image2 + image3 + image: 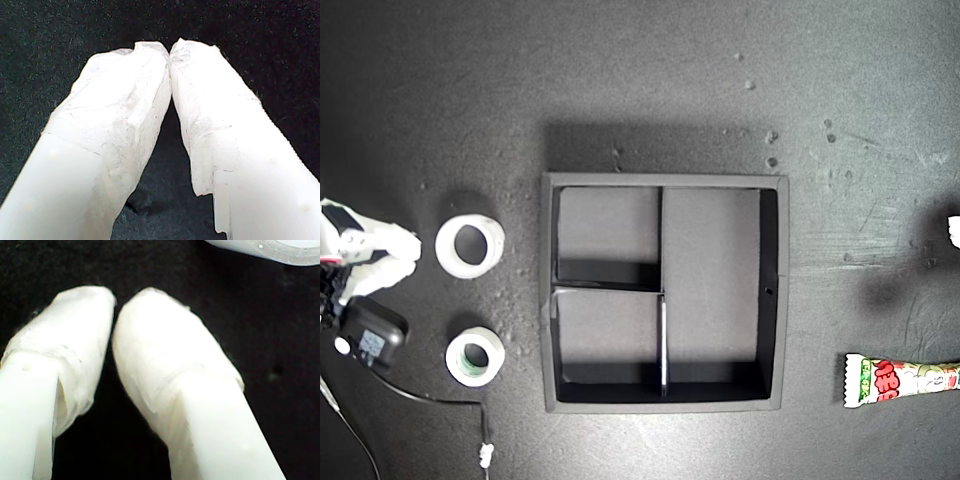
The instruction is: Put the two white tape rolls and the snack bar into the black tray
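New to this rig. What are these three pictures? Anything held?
Two small robot arms work over a dark mat. The exterior view looks straight down: an empty black tray in the middle, an all-white tape roll and a greenish-core tape roll at the view's left, a snack bar at its right edge. The other two pictures come from a camera on each claw. My first claw is shut, holding nothing. My second claw, beside the tape rolls, is shut and empty too.

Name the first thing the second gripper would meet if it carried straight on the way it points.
Probably the all-white tape roll. In the exterior view my second gripper, shut, points toward it. In its wrist view the roll sits slightly off the line, so the gripper might only graze it.
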